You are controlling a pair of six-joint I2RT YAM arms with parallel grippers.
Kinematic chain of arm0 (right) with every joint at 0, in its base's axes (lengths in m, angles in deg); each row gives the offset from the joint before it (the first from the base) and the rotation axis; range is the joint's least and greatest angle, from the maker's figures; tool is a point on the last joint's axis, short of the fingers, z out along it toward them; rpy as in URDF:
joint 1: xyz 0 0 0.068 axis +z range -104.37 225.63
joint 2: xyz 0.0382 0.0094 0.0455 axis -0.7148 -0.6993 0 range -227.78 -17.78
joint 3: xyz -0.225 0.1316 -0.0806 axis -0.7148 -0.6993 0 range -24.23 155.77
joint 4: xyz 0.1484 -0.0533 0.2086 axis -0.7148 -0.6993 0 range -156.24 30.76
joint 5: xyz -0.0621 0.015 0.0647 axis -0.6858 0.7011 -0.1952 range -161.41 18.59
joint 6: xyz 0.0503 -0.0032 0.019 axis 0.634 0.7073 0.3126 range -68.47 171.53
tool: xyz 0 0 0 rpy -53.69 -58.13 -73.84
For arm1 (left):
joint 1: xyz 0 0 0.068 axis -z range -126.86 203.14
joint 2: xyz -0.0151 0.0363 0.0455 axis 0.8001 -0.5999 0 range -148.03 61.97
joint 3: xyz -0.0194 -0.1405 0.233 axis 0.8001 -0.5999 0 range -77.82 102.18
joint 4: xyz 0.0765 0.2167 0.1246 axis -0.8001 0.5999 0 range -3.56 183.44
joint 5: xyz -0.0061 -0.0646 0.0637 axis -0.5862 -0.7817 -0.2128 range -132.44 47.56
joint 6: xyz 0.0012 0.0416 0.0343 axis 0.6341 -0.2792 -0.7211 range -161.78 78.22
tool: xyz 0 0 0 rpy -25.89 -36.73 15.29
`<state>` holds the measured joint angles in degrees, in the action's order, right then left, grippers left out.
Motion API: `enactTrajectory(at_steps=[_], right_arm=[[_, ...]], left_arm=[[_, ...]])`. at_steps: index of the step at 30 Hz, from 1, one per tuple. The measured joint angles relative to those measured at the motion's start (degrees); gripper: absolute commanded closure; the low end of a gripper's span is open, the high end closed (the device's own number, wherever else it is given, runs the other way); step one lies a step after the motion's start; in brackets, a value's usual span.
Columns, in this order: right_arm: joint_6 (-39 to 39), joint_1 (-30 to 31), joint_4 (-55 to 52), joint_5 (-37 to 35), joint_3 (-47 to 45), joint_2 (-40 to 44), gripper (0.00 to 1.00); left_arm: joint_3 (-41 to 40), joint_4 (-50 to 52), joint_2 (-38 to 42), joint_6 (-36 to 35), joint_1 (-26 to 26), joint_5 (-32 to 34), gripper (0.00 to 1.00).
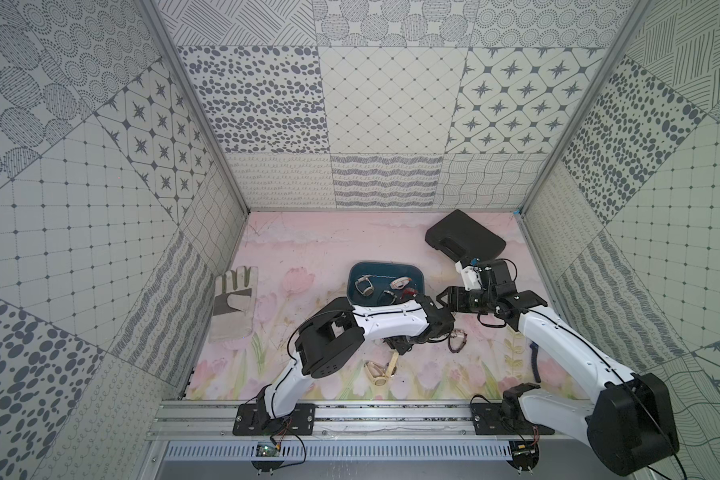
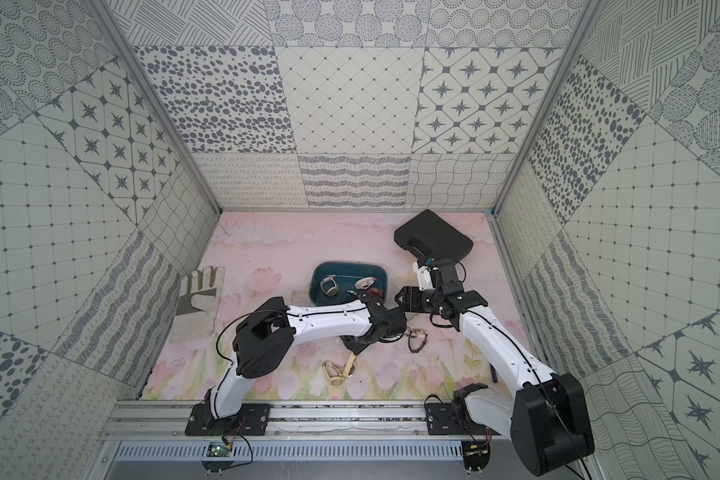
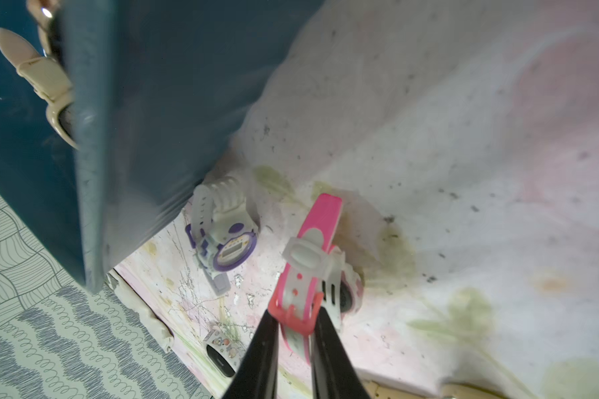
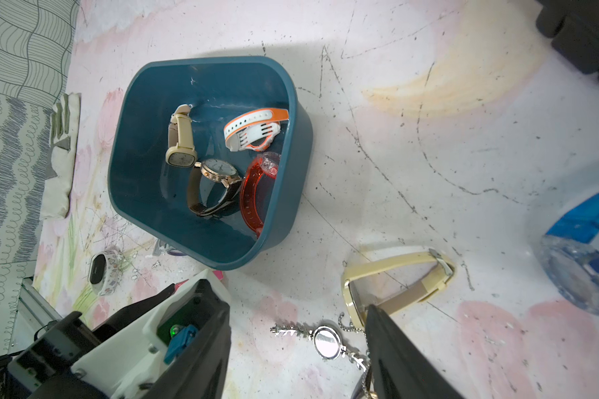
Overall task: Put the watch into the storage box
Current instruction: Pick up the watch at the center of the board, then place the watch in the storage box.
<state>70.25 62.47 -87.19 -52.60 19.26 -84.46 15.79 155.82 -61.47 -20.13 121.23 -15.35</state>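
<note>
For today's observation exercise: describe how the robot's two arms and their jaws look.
The left arm and right arm both have smooth white shells with bulky black joints. Thin black cables run along them and loop free at the bends. The jaws are black and tapered.

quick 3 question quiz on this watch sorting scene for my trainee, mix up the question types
1. Count: how many watches lie inside the dark teal plastic storage box?
2. True or false: the right gripper is shut on a watch.
3. Which watch's strap sits between the fingers of the left gripper?
A) purple and white digital watch
B) pink and white plastic watch
C) red translucent watch

Key: 1) four 2) false, its jaws stand open and empty 3) B
</note>
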Motion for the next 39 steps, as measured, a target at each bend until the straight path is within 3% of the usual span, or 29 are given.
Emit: enactTrajectory(at_steps=[14, 21, 26, 30, 34, 39], right_arm=[[0.00, 0.00, 0.79, 1.33, -0.02, 0.00, 0.34], [0.00, 0.00, 0.83, 1.79, -0.02, 0.02, 0.34], [-0.02, 0.00, 0.87, 2.19, -0.02, 0.00, 0.33], [-0.04, 0.02, 1.11, 3.19, -0.02, 0.00, 0.33], [-0.11, 0.79, 1.22, 3.69, -0.02, -0.11, 0.33], [-0.24, 2.95, 1.11, 3.52, 0.02, -0.13, 0.33]], left_arm=[[-3.91, -2.62, 2.51, -0.68, -1.36, 1.81, 0.99], [-10.45, -7.13, 12.57, -0.85, -3.80, -2.54, 1.00], [-15.54, -11.78, 24.24, -0.83, -9.38, -10.73, 1.00], [-17.86, -16.31, 30.64, -0.70, -16.72, -18.29, 1.00], [-18.01, -20.96, 31.71, -0.11, -23.65, -25.05, 1.00], [-14.10, -25.79, 27.67, 0.72, -29.64, -31.65, 1.00]])
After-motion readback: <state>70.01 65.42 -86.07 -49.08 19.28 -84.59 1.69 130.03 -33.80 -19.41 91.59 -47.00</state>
